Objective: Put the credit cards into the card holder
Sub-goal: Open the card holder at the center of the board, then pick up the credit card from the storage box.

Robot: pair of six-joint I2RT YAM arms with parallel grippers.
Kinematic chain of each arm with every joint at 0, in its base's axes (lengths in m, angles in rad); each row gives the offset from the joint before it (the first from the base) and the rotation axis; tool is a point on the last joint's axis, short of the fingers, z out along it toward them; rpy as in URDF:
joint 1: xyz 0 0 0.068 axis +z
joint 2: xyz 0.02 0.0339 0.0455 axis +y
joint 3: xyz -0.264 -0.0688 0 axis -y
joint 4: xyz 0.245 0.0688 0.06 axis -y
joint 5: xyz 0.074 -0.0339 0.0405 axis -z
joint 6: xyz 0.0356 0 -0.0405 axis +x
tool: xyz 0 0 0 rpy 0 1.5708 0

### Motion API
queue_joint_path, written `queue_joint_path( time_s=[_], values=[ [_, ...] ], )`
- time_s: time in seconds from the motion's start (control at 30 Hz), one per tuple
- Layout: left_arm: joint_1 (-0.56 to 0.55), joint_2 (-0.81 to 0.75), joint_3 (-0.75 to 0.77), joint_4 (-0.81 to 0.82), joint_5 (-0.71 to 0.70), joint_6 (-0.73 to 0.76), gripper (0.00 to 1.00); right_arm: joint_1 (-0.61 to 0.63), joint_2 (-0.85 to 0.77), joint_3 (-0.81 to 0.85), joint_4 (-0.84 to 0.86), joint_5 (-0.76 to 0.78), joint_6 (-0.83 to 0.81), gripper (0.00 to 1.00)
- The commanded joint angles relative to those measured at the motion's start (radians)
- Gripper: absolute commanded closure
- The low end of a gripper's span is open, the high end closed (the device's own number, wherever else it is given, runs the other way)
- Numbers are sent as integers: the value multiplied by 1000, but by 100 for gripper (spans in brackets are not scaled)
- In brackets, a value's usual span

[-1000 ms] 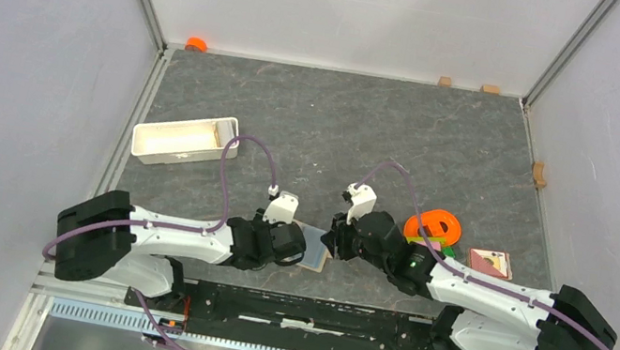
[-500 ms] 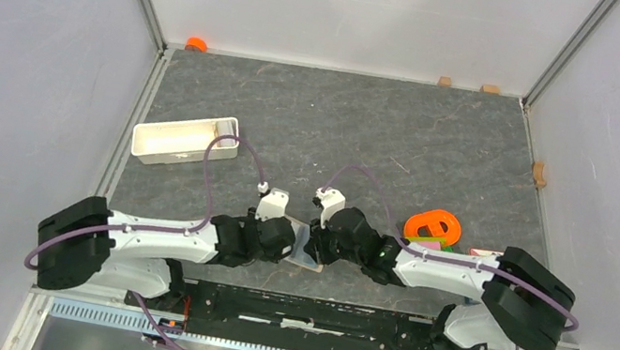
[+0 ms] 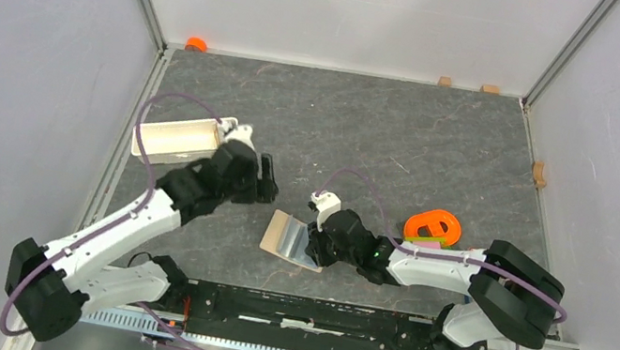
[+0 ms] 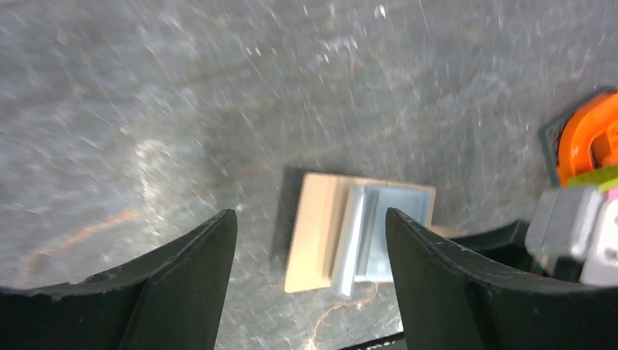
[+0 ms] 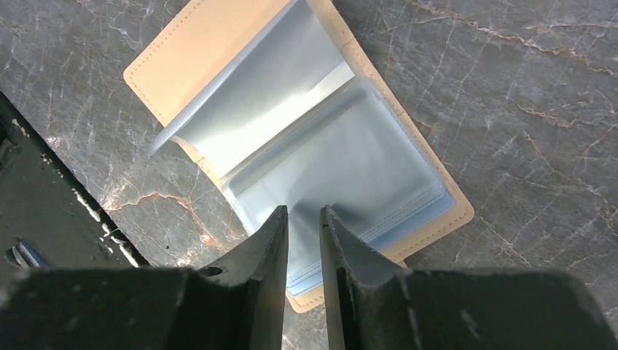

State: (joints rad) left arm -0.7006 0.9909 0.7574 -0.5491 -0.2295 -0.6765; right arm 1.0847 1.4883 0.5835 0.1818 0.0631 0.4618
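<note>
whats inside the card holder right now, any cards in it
The open card holder shows only blue-grey see-through pockets, one leaf lifted; no card shows in them. The right gripper covers part of the pockets' edge, so that part is hidden.

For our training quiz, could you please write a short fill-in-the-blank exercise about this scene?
The card holder lies ___ on the table.
The left gripper holds ___.
The white tray lies nearer the ___ gripper.
The ring-shaped toy is ___.
Missing words: open; nothing; left; orange.
</note>
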Motion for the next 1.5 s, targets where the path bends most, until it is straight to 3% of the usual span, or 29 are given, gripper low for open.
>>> queue_joint_path(
  time_s=[0.0,0.13,0.23,0.43,0.8,1.47],
  values=[
    [203,81,188,-127,112,235,19,5,-16,10,-50,63,-38,72],
    [385,219,319,-124,150,332,20,5,-42,6,-66,82,-58,72],
    [483,311,358,-71,185,322,24,4,-65,-2,-69,97,-75,72],
    [588,473,402,37,185,263,26,4,-100,-21,-54,103,-112,72],
    [605,665,523,56,42,304,34,4,-123,-51,-10,80,-140,73],
    [633,823,592,49,17,320,33,4,-94,-50,5,74,-148,75]
  ],
)
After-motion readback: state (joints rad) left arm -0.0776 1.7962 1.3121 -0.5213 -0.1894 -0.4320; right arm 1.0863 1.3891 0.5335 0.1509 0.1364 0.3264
